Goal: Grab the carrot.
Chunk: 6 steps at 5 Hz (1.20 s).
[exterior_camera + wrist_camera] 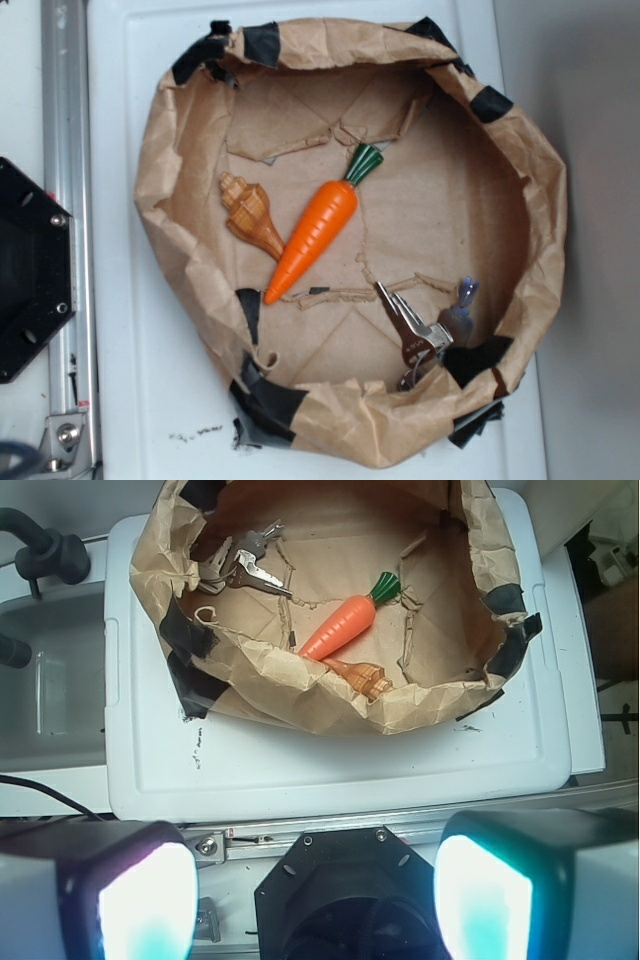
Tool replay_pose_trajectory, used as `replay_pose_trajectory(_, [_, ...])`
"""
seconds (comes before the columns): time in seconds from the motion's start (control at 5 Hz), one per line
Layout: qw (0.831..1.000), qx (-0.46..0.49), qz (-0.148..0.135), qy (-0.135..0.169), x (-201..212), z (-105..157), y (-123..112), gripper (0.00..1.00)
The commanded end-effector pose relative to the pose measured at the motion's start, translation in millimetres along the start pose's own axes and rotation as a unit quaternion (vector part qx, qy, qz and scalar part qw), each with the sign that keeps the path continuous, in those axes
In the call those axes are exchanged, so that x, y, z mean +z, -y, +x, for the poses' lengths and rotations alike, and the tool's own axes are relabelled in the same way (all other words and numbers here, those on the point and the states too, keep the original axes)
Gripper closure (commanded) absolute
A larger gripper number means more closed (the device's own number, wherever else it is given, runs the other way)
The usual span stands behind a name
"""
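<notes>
One glossy orange carrot, green-capped, lies tapered; the gripper hangs spread apart.

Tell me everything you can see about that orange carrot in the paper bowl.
The carrot is a glossy, bright-orange toy, plastic-looking, tapered to a blunt tip, with a dark green stem cap. It lies flat and diagonal on the crumpled brown paper nest, beside a wooden shell that seems to touch it. No claw holds it.

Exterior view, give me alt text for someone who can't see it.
An orange carrot lies diagonally in a brown paper nest on a white lid, touching a wooden shell on its left. Keys sit at the lower right.
</notes>
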<state>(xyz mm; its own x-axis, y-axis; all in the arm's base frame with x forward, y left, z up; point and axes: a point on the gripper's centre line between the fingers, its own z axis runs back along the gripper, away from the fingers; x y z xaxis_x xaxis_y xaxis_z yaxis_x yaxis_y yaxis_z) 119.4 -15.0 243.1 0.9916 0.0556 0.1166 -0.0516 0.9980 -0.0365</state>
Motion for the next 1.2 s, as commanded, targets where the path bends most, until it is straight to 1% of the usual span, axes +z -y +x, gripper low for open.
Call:
replay_pose_trajectory(0.0, [1.000,0.000,0.000,0.000,0,0,0,0.00])
replay_pose_trajectory(0.2, [0.999,0.038,0.014,-0.014,-43,47,-28,0.00])
replay_pose_trajectory(0.4, [0.994,0.103,-0.015,0.033,-74,94,-54,0.00])
replay_pose_trajectory(0.6, [0.984,0.155,-0.037,0.076,-120,137,-61,0.00])
replay_pose_trajectory(0.8, [0.984,0.164,-0.063,0.044,-167,138,-52,0.00])
replay_pose_trajectory(1.0, [0.986,0.156,-0.061,-0.022,-208,130,-29,0.00])
